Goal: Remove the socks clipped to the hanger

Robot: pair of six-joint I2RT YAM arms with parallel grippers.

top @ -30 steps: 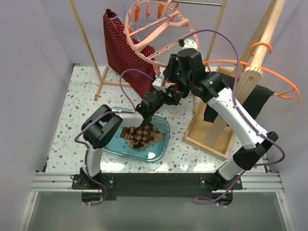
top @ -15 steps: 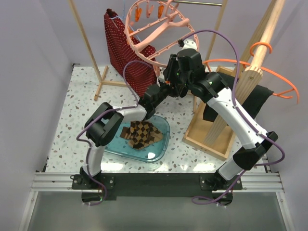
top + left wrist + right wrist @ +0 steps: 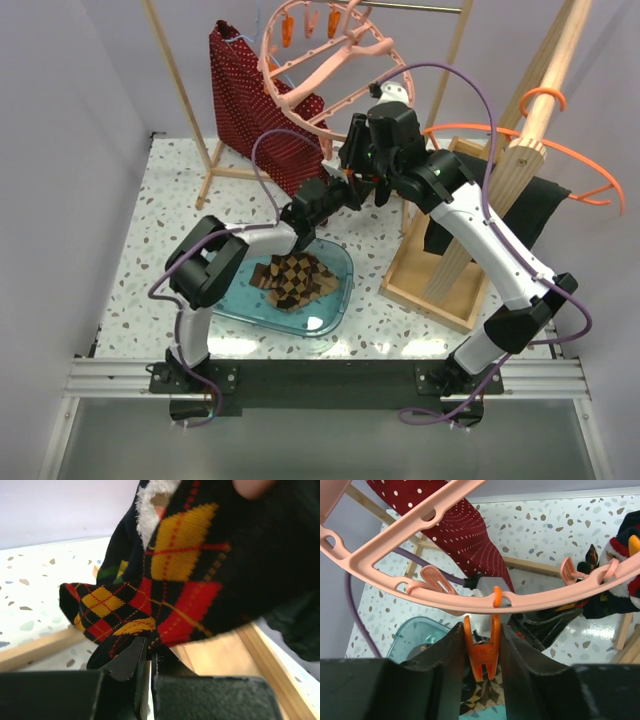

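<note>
- top external: the left gripper [image 3: 340,193] and right gripper [image 3: 362,168] meet under the near rim of the hanger [image 3: 330,65], which tilts above and behind both. brown checkered socks [image 3: 295,280] already lie in the blue tray [image 3: 338,300], below and in front of the left gripper. the speckled table [image 3: 170,200] is flat and bare to the left gripper's left. the room is crowded: a red dotted garment [image 3: 250,90] hangs just beyond the left gripper, and a wooden stand [image 3: 440,280] with a black cloth [image 3: 540,205] sits to the right arm's right.
- left wrist: the left gripper [image 3: 149,647] has its jaws pressed together on the bottom hem of the dark argyle sock [image 3: 185,580], which hangs directly above and ahead of the fingers. the sock is light, limp knit that looks stretchy rather than slippery. a pinch low on the hem grips well, but i judge a hard tug would stretch it before the clip lets go. a wooden rail [image 3: 35,647] lies on the table below to the left.
- right wrist: the right gripper [image 3: 481,640] is nearly closed, its fingers squeezing the orange peg [image 3: 482,662] that hangs from the hanger ring just above. the peg is stiff, springy plastic, best pressed at its handles. what its lower end clamps is hidden. another dark sock [image 3: 605,605] hangs further right.
</note>
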